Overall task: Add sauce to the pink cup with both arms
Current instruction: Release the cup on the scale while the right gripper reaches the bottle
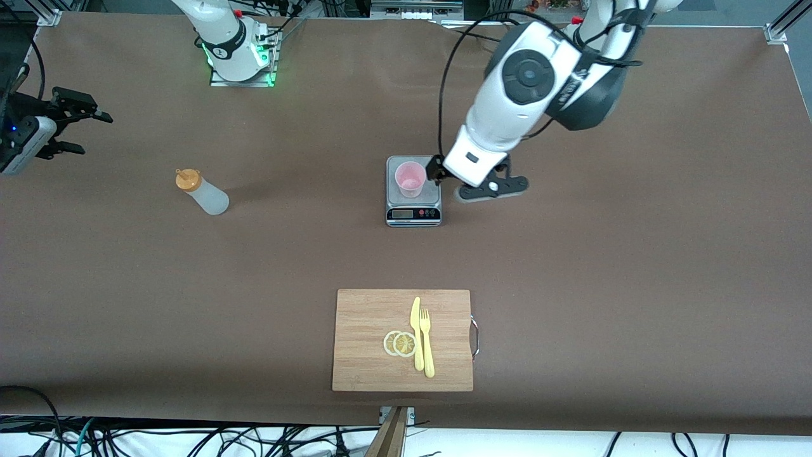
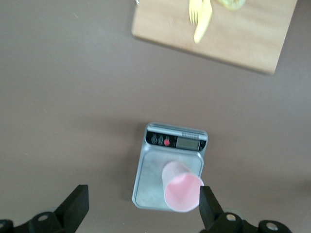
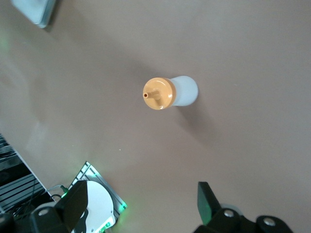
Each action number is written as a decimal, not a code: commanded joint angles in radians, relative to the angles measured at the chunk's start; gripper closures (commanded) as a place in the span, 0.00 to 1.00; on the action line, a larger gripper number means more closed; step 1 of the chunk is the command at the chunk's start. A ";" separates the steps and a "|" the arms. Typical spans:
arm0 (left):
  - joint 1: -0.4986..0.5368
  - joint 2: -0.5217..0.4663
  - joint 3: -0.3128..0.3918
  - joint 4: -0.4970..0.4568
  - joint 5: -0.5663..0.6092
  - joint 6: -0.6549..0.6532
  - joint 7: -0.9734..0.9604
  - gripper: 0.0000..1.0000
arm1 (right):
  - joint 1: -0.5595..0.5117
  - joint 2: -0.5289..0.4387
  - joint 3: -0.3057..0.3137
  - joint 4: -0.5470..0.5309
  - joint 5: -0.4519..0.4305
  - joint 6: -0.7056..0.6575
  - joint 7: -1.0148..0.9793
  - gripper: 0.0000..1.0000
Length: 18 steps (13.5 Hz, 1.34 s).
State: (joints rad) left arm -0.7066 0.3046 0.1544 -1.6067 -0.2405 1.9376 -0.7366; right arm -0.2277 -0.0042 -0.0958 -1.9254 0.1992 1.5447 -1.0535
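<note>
The right arm's black two-finger gripper (image 1: 76,130) hung in the air at the right arm's end of the brown table (image 1: 634,285), its fingers spread apart and empty. Below it stood the small translucent whitish squeeze bottle of sauce with an orange nozzle cap (image 1: 202,192), upright on the table. The small pale pink plastic cup (image 1: 410,178) stood upright on the plate of a grey kitchen scale (image 1: 413,206). The left arm's black gripper (image 1: 472,184) was in the air, well above the height of the cup, fingers wide apart. A bamboo cutting board (image 1: 368,355) carried a yellow plastic knife (image 1: 416,333), a yellow fork (image 1: 427,343) and lemon slices (image 1: 399,343).
</note>
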 commanded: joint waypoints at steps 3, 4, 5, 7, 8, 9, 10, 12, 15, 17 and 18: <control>0.177 -0.036 0.000 0.028 -0.011 -0.080 0.242 0.00 | -0.081 0.153 -0.015 -0.017 0.144 0.031 -0.342 0.00; 0.217 -0.045 0.000 0.028 -0.010 -0.091 0.264 0.00 | -0.094 0.191 -0.019 -0.017 0.185 0.038 -0.411 0.00; 0.252 -0.048 0.000 0.030 0.006 -0.106 0.293 0.00 | -0.096 0.223 -0.022 -0.018 0.212 0.048 -0.478 0.00; 0.301 -0.059 0.000 0.030 0.049 -0.123 0.403 0.00 | -0.096 0.277 -0.030 -0.021 0.296 0.069 -0.609 0.00; 0.324 -0.064 0.000 0.030 0.050 -0.126 0.437 0.00 | -0.099 0.303 -0.030 -0.032 0.330 0.087 -0.681 0.00; 0.346 -0.070 0.000 0.030 0.052 -0.137 0.454 0.00 | -0.110 0.343 -0.030 -0.032 0.377 0.094 -0.763 0.00; 0.367 -0.074 0.000 0.030 0.055 -0.140 0.456 0.00 | -0.113 0.374 -0.030 -0.032 0.423 0.095 -0.842 0.00; 0.410 -0.088 -0.001 0.030 0.078 -0.144 0.495 0.00 | -0.117 0.424 -0.030 -0.032 0.489 0.091 -0.987 0.00; 0.463 -0.117 -0.001 0.030 0.092 -0.177 0.634 0.00 | -0.142 0.464 -0.028 -0.044 0.514 0.077 -1.124 0.00; 0.501 -0.139 -0.001 0.028 0.090 -0.187 0.634 0.00 | -0.147 0.495 -0.028 -0.050 0.552 0.043 -1.177 0.00; 0.527 -0.153 -0.001 0.030 0.089 -0.199 0.634 0.00 | -0.145 0.512 -0.028 -0.050 0.586 0.035 -1.188 0.00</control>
State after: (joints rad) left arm -0.2248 0.1847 0.1668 -1.5783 -0.1691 1.7715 -0.1286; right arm -0.3601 0.4914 -0.1300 -1.9613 0.7240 1.6065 -2.1911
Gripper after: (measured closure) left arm 0.000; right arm 0.000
